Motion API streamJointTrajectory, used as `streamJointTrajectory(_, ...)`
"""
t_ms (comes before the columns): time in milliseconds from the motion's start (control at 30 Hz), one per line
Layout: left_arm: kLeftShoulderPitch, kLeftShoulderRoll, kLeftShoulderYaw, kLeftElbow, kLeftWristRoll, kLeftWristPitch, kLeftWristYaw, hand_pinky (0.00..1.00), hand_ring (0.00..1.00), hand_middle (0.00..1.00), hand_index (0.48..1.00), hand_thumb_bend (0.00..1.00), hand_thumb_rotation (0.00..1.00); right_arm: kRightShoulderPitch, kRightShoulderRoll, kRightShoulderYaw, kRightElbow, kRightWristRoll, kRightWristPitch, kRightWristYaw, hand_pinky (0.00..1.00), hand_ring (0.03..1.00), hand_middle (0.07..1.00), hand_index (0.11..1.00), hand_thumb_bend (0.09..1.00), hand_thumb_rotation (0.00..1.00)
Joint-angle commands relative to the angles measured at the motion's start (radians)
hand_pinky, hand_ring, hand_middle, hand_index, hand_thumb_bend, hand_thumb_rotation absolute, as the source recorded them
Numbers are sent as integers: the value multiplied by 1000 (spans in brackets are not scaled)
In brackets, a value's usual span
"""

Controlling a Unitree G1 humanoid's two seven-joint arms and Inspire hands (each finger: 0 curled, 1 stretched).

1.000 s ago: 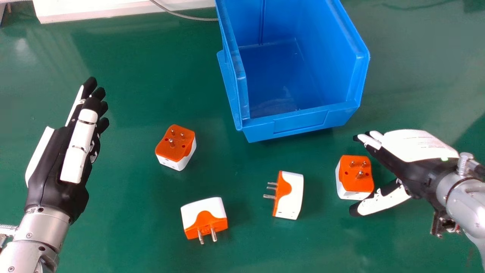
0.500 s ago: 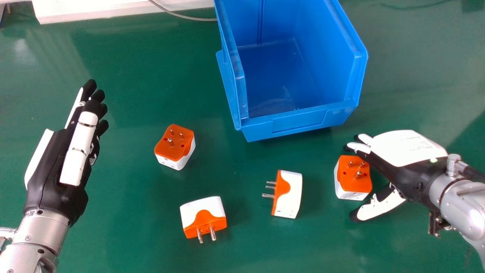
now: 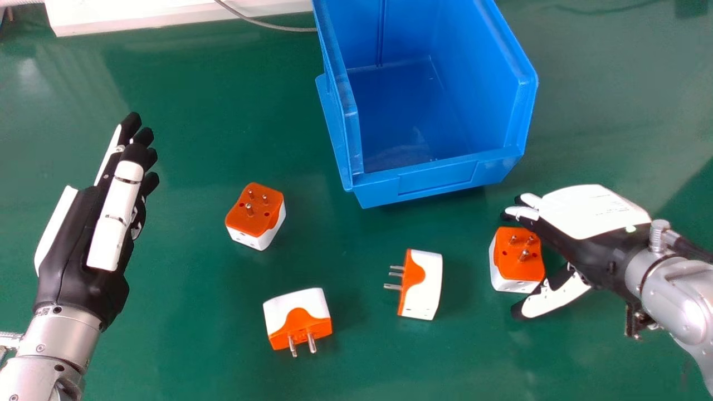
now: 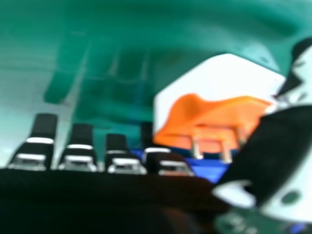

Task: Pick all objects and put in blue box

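green tabletop. right hand open, frame right; adapter between thumb and fingers, contact unclear. left hand open, frame left.

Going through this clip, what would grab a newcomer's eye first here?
Most likely the big blue box at the far side of the green table, with no plug adapter in it. Next, the four orange-and-white plug adapters scattered nearer the robot, metal pins showing. Then the right hand, its thumb and fingers on either side of the rightmost adapter.
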Motion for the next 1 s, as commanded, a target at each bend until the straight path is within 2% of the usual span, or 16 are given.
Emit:
streamJointTrajectory(0, 3, 10, 8, -23, 0, -3, 4, 1000, 1000, 1000, 1000, 467, 959, -26, -6, 4, 11, -5, -4, 1, 849, 929, 957, 893, 551, 456)
streamJointTrajectory(267, 6, 9, 9, -29, -2, 0, 4, 1000, 1000, 1000, 1000, 479, 955, -29, 9, 5, 13, -5, 9, 3, 852, 932, 954, 889, 552, 468)
streamJointTrajectory(400, 13, 9, 8, -44, 0, 6, 6, 1000, 1000, 1000, 1000, 482, 954, -32, 9, 9, 14, -5, 5, 8, 851, 932, 952, 886, 552, 468)
streamJointTrajectory(533, 15, 8, 9, -44, -1, 5, 5, 1000, 1000, 1000, 1000, 486, 953, -32, 12, 15, 9, -9, 9, 10, 850, 931, 949, 884, 540, 473)
streamJointTrajectory(967, 31, 8, 8, -85, -4, 25, 8, 993, 1000, 1000, 1000, 500, 946, -40, 33, 44, 33, -21, 10, -13, 827, 916, 937, 871, 527, 527)
